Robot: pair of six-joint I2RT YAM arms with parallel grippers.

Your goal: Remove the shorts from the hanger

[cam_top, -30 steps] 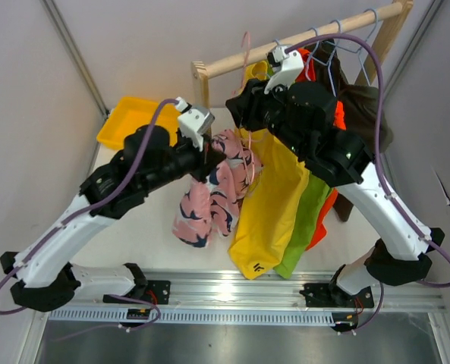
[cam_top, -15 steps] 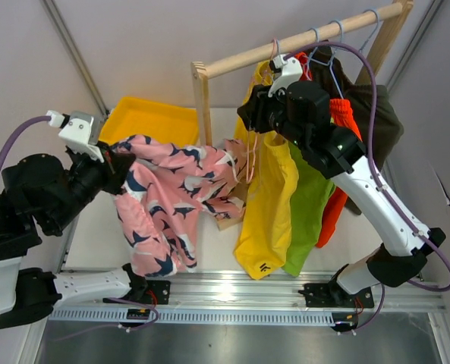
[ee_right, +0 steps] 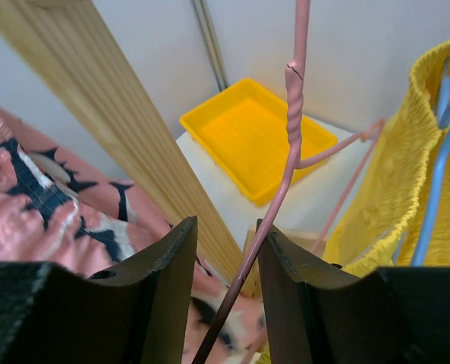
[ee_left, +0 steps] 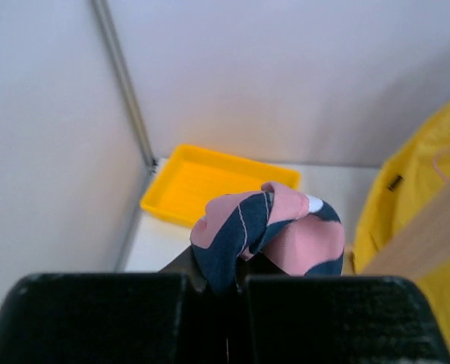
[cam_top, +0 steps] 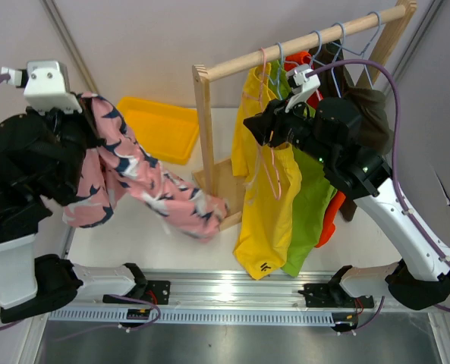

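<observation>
My left gripper was clenched on the pink shorts, holding them clear of the rail. My right gripper, jaws parted, straddled the pink hanger, presumably steadying it.

You won't find any word or number you can read here. The only marks are on the yellow shorts hanging just right of the wooden post. A small dark logo sits near their bottom hem, too small to make out. In the left wrist view, a small dark tag on yellow fabric is also illegible.
</observation>
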